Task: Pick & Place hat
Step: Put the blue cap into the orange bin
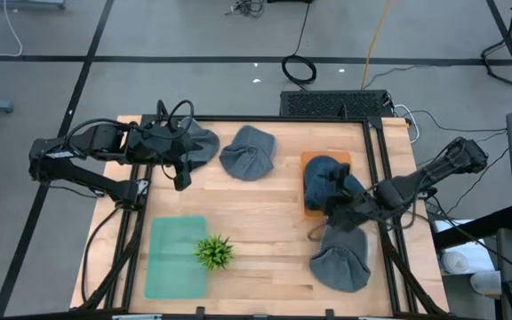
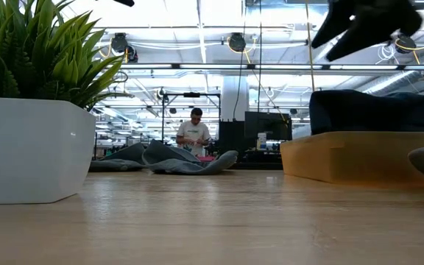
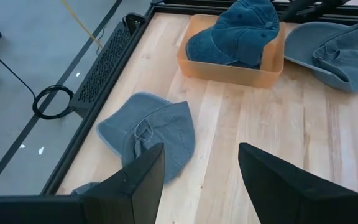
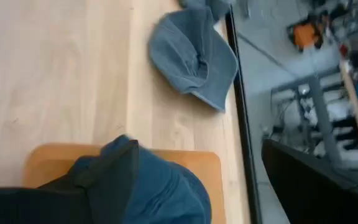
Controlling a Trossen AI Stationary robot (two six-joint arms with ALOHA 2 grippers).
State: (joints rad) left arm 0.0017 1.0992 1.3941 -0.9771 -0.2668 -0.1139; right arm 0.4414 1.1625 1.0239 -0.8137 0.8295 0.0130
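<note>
A dark blue hat [image 1: 324,180] lies in the orange tray [image 1: 307,160] on the right half of the wooden surface [image 1: 256,222]. The right hand [image 1: 343,210] hangs just over the near edge of that tray, right beside the hat and slightly above it; in the low view the hand is clear of the hat's crown. Its fingers [image 4: 114,171] stand apart with nothing between them. The hat fills most of the tray, its long axis running from the far side of the surface towards the near side. Which way its brim points cannot be told.

A second, grey-blue hat [image 1: 340,258] lies flat on the surface just near of the tray. A third hat [image 1: 248,151] lies crumpled at the far middle of the surface, and a fourth [image 1: 200,142] sits at the far left, partly under the left arm.

The left hand [image 1: 178,166] hovers at the far left, beside that fourth hat, its fingers [image 3: 143,180] apart and empty.

A green mat [image 1: 176,256] with a small potted plant [image 1: 214,252] at its edge lies at the near left.
</note>
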